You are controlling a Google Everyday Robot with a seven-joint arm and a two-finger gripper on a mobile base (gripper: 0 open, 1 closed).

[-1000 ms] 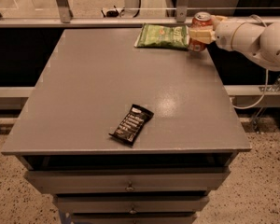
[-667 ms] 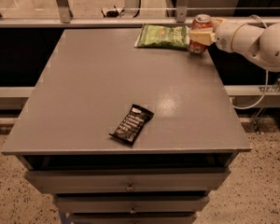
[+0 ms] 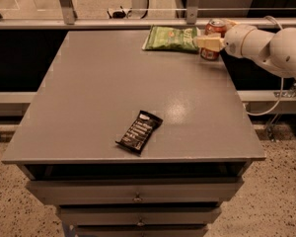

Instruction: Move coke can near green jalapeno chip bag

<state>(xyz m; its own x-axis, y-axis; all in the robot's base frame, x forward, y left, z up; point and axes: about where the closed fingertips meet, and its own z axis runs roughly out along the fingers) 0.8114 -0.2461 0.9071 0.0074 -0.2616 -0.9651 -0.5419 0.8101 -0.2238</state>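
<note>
I had the gripper (image 3: 207, 39) at the upper right of the frame, reaching in from the right edge on the white arm (image 3: 281, 48). Its jaws were open around the coke can (image 3: 216, 27). One pale finger (image 3: 207, 43) crossed the front of the can's middle, and the other was mostly hidden behind it. The can stood upright near the far right corner of the grey table (image 3: 113, 83). It was just to the right of the green jalapeno chip bag (image 3: 171, 37), which lay flat along the far edge. The can's base rested on the tabletop.

By my reading, the placement was nearly done and the step in hand was the release. To do it well, I judged I should keep the jaws spread evenly so neither finger dragged the can sideways. The withdrawal should go straight up or back to the right, away from the bag. The can sat close to the table's right edge, so a nudge that way could tip it off. The black snack bar wrapper (image 3: 139, 131), lower centre, was well clear and needed no attention.
</note>
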